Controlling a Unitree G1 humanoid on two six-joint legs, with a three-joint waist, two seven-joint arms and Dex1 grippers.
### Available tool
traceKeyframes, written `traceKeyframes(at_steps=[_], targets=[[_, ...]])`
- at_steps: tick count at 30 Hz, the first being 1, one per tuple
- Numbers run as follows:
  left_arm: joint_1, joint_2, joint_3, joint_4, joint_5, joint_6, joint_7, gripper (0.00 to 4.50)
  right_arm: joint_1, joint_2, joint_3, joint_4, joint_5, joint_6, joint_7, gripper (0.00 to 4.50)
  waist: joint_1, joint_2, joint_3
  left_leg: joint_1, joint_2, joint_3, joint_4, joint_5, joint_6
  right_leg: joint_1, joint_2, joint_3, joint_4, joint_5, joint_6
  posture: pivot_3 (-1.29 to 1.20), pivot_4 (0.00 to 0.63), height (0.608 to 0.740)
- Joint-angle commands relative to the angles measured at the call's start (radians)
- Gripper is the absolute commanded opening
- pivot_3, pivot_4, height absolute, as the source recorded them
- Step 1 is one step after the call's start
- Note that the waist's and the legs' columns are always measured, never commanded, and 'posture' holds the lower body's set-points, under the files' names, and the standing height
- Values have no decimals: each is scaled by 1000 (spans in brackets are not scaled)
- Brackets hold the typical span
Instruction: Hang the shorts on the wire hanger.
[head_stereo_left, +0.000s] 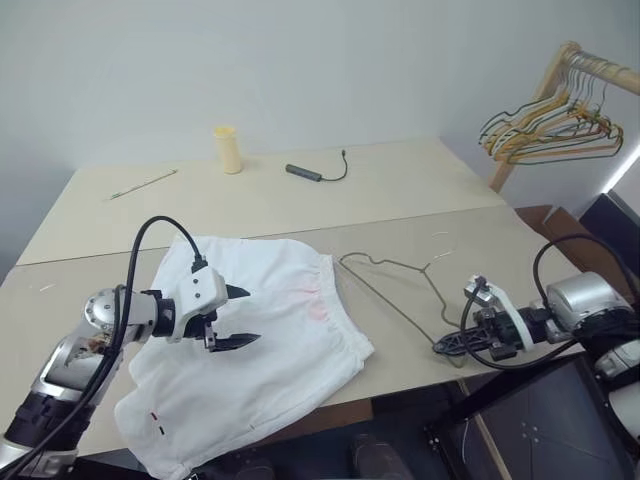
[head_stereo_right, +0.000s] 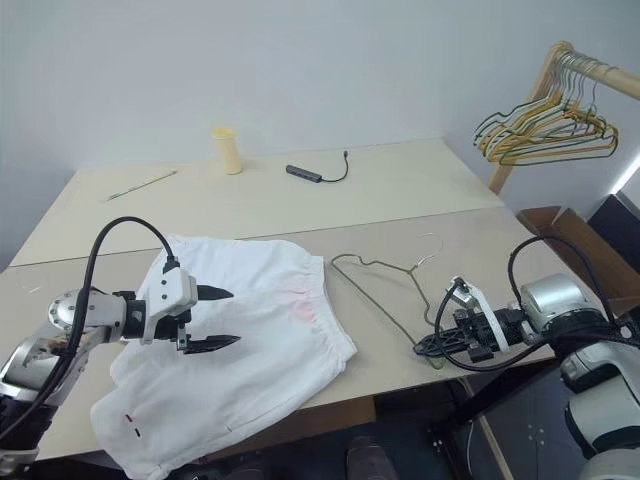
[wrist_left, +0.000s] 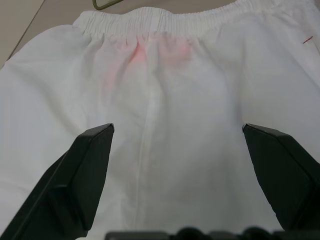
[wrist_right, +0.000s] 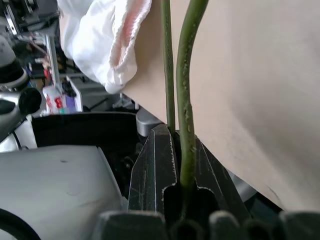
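Note:
The white shorts (head_stereo_left: 290, 300) lie spread on the table, waistband toward the right, with a faint pink patch (wrist_left: 140, 52) below the gathered band. My left gripper (head_stereo_left: 252, 316) hovers just over the middle of the fabric, open, with nothing between its fingers (wrist_left: 90, 170). To the right of the shorts the thin dark wire hanger (head_stereo_left: 392, 304) is held with its near end just off the table and its hook pointing away. My right gripper (head_stereo_left: 446, 347) is at the table's front edge, shut on the hanger's near corner; the green wire (wrist_right: 186, 100) runs out from between its fingers.
A yellow cup (head_stereo_left: 229, 149), a dark adapter with a cable (head_stereo_left: 305, 172) and a thin stick (head_stereo_left: 143, 184) lie on the far half of the table (head_stereo_left: 420, 190). A wooden rack with a bunch of coloured hangers (head_stereo_left: 555, 125) stands at the far right.

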Motion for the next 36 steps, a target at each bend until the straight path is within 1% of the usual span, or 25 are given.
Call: traceKeyframes(at_steps=[1,6,10,13,17,21,23,26,33,36], targets=[[-10,-5,17,-21,-6,-20,4,4477,-2,-9,-32,-39,23,-10,60,0,-2,0,0,0,0,0,0,0,0,0,0,0,0,0,0,-105,0,740],[-6,-8,14,-21,-1,-21,5,4477,25,-3,-27,-114,48,16,60,0,-2,0,0,0,0,0,0,0,0,0,0,0,0,0,1,-101,0,740],[2,-13,15,-21,-3,-19,10,4477,46,7,-37,-125,48,9,60,0,-1,0,0,0,0,0,0,0,0,0,0,0,0,0,1,-93,0,740],[9,-15,15,-22,0,-20,14,4477,60,-8,-38,-155,75,-6,60,0,0,0,0,0,0,0,0,0,0,0,0,0,0,0,1,-90,0,740],[15,-17,10,-23,5,-22,17,4477,66,-35,-3,-201,98,-32,60,0,1,0,0,0,0,0,0,0,0,0,0,0,0,0,0,-90,0,740],[9,-22,-3,-23,22,-27,24,4477,24,-68,79,-226,116,-48,60,0,4,0,0,1,0,0,0,0,0,0,0,0,0,-2,3,-75,0,740],[7,-27,-11,-30,24,-27,26,4477,-15,-73,129,-202,121,-70,60,0,3,0,0,0,0,0,0,0,0,0,0,0,0,-2,3,-65,0,740],[7,-36,-17,-42,30,-21,32,4477,-83,-51,209,-147,111,-103,60,0,3,0,0,1,0,0,0,0,0,0,0,0,0,-1,2,-62,0,740],[15,-44,-44,-55,62,-26,47,4477,-244,69,351,64,70,-217,60,0,7,0,0,1,0,0,0,0,0,0,0,0,1,1,-1,-35,0,740],[15,-49,-41,-68,59,-17,54,4477,-284,102,403,122,67,-274,60,0,21,0,0,0,0,0,0,0,0,0,0,0,1,1,-1,-22,0,740]])
